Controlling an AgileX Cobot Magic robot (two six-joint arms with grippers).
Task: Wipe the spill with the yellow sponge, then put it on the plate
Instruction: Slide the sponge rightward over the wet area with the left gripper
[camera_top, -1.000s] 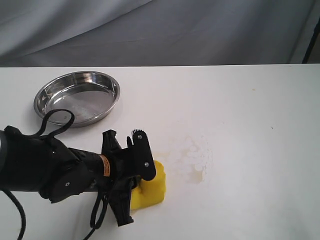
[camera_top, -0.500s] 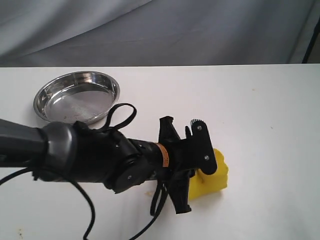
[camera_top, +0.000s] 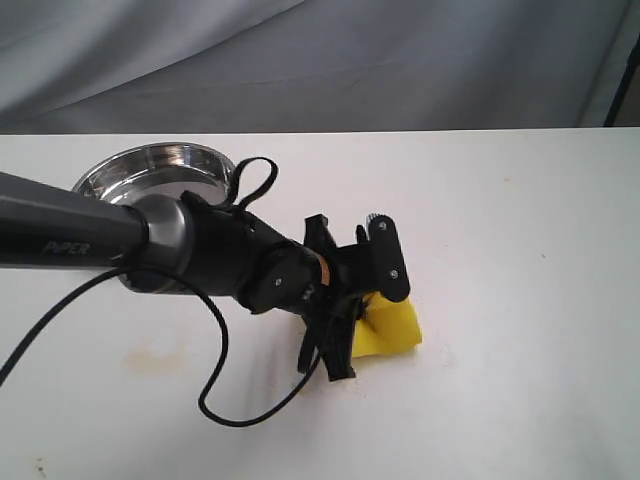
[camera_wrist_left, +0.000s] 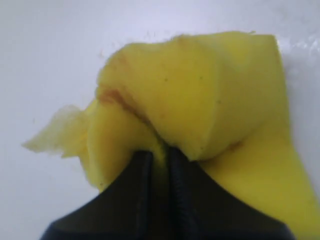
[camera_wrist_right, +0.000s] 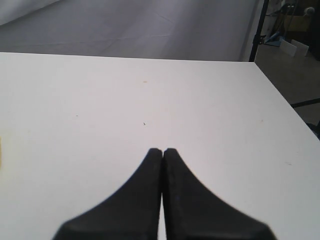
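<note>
Left gripper (camera_top: 362, 300) pinches yellow sponge (camera_top: 392, 330), pressed on table (camera_top: 520, 250).

A black arm (camera_top: 190, 255) reaches from the left across the white worktop (camera_top: 520, 250). Its claw (camera_top: 365, 310) is clamped on the sponge (camera_top: 392, 328), which is pressed to the worktop. The plate (camera_top: 150, 160) sits behind the arm, partly hidden by it. A thin cable (camera_top: 215, 390) loops below the arm, near a faint yellowish stain (camera_top: 150, 357). Grey cloth (camera_top: 400, 60) hangs behind.
</note>
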